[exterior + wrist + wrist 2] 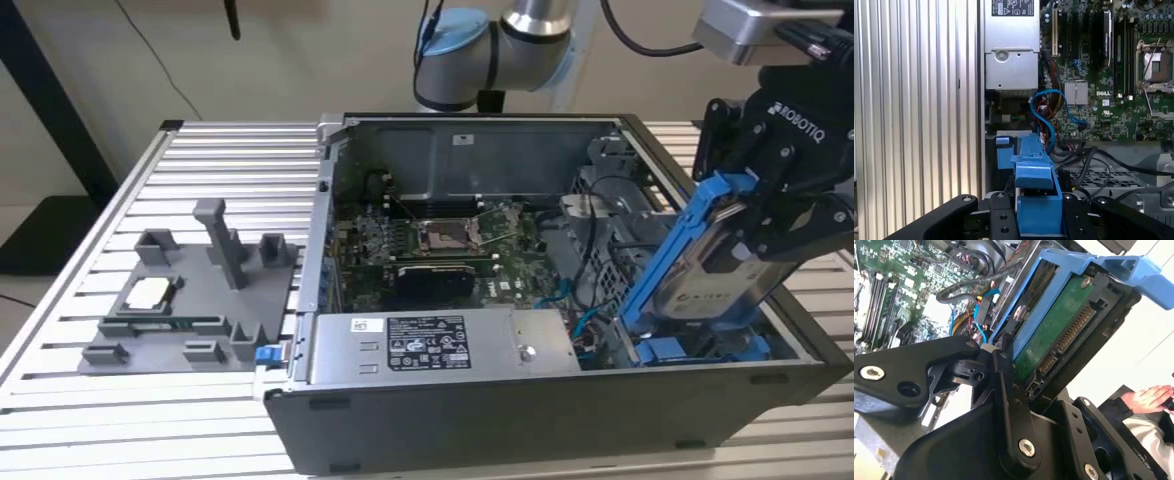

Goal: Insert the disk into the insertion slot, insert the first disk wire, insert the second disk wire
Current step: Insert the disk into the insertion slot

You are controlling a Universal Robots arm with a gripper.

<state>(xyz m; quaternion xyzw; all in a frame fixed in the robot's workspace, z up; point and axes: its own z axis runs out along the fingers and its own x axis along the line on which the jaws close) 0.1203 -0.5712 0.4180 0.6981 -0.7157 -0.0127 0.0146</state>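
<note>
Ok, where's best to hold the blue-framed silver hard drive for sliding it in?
Probably by its upper, connector end, coming from above the open black computer case: the blue-framed silver hard drive stands tilted, lower end down inside, so only that upper part is free.

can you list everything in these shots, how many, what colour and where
silver-grey hard drive in a bright blue plastic carrier: one, held tilted over the case's end at the exterior view's right
black metal computer case: one, open, lying on the table
green motherboard: one, inside the case
grey power supply box with a white sticker: one, inside the case
blue cable: at least one, looped inside the case
grey plastic fixture tray: one, on the table, exterior view's left of the case
silver slatted aluminium table: one, under everything
person's hand: one, beyond the drive
silver and light-blue robot arm: one, behind the case
black gripper: one, jaws shut on the carrier
</note>
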